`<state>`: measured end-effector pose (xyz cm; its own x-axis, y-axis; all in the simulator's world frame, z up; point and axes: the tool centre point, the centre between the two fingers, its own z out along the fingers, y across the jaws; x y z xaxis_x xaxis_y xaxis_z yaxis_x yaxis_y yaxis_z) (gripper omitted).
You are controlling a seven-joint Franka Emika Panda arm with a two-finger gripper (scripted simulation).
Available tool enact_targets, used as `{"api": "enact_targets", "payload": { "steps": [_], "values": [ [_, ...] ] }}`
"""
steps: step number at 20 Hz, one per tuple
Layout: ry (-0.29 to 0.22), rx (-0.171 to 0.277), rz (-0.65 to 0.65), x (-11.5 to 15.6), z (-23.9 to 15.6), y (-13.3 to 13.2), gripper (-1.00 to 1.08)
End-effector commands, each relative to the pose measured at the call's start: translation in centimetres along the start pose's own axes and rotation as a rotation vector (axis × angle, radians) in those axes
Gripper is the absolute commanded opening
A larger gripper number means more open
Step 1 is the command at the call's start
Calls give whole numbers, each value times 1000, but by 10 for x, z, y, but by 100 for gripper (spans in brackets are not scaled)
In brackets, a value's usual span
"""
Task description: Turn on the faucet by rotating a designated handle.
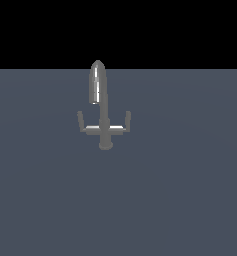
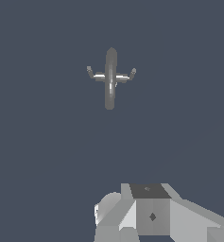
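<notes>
Plainly nothing touches the faucet (image 1: 104, 117) yet — the gripper (image 2: 151, 212) sits well apart, likely pre-approach; whether its fingers are spread I cannot tell

A small dull-grey metal faucet (image 1: 104, 117) stands alone on a flat slate-blue floor (image 1: 180, 200), below a black background. Its tall arched glossy spout (image 1: 97, 82) rises from a round base, and a horizontal crossbar (image 1: 104, 129) carries two upturned levers, one at the exterior view's left (image 1: 81, 120), one at its right (image 1: 128, 120).

Gripper (image 2: 153, 215) cut off by wrist view's edge (fingertips unseen); arm outside exterior view entirely.
</notes>
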<state>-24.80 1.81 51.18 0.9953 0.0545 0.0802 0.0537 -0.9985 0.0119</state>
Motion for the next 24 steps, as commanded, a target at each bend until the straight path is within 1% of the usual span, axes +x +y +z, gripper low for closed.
{"api": "enact_targets", "payload": {
  "steps": [1,4,9,14,19,24],
  "values": [
    [0,0,0,0,0,0,-100],
    [2,-3,4,1,0,4,-100],
    [14,-14,27,4,0,20,-100],
    [16,-15,30,4,0,21,-100],
    [-1,-34,-3,7,2,22,-100],
    [-37,-72,-74,13,6,23,-100]
  ]
}}
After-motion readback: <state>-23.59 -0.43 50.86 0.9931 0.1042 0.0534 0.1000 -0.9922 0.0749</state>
